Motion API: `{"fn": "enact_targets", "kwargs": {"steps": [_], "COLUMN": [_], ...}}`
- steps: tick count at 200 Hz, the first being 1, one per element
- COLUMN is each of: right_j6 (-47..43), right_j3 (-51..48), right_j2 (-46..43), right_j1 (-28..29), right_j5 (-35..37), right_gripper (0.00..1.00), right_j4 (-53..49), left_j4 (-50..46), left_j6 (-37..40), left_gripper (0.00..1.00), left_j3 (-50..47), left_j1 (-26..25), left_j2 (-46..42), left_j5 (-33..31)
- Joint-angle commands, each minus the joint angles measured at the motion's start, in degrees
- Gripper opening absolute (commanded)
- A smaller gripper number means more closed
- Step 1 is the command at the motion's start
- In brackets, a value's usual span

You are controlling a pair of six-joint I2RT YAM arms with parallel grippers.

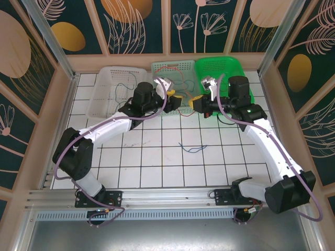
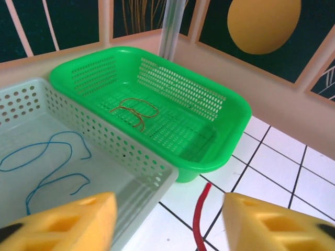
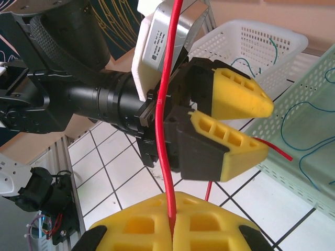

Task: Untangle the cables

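My right gripper (image 3: 172, 230) is shut on a red cable (image 3: 166, 104) that rises straight up from its pads; from above this gripper (image 1: 194, 102) sits over the front part of the pale green and bright green baskets. My left gripper (image 2: 167, 219) is open, and the red cable (image 2: 198, 219) lies between its yellow fingers (image 2: 78, 225) without touching either. In the right wrist view, the left gripper (image 3: 267, 129) faces mine with the cable's end poking out past its lower finger. A dark blue cable (image 1: 191, 148) lies loose on the tiles. From above, the left gripper (image 1: 174, 96) is close beside the right one.
Three baskets stand along the back wall: a white one (image 1: 112, 89) holding a green cable (image 3: 272, 47), a pale green one (image 2: 131, 172) holding a blue cable (image 2: 52, 162), and a bright green one (image 2: 230, 110) holding an orange-brown cable (image 2: 136, 110).
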Motion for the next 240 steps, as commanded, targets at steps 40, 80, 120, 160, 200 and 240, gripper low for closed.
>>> {"fn": "enact_targets", "kwargs": {"steps": [40,80,120,160,200,240], "right_j6": [-0.1,-0.2,-0.4,0.5,6.6,19.8], "right_j3": [1.5,2.6,2.4,1.3,-4.0,-11.8], "right_j2": [-1.0,-1.2,-2.2,-3.3,-7.1,-9.4], "right_j1": [0.0,0.0,-0.2,-0.8,-3.7,-9.9], "right_j5": [-0.8,-0.9,0.5,3.1,11.1,17.5], "right_gripper": [0.0,0.0,0.0,0.0,0.0,0.0], "right_j4": [1.7,1.5,1.6,3.6,13.3,27.6], "left_j4": [0.3,1.1,2.3,6.9,17.7,36.5], "left_j6": [-1.0,-2.3,-3.0,-6.0,-15.9,-33.7], "left_gripper": [0.63,0.39,0.0,0.0,0.0,0.0], "left_j3": [0.4,0.6,0.4,-2.6,-11.9,-26.6], "left_j1": [0.6,0.6,1.0,1.7,2.9,4.2], "left_j2": [-0.5,0.8,0.3,-1.7,-6.6,-13.2], "left_j5": [5.1,8.9,10.4,7.7,-7.2,-21.8]}}
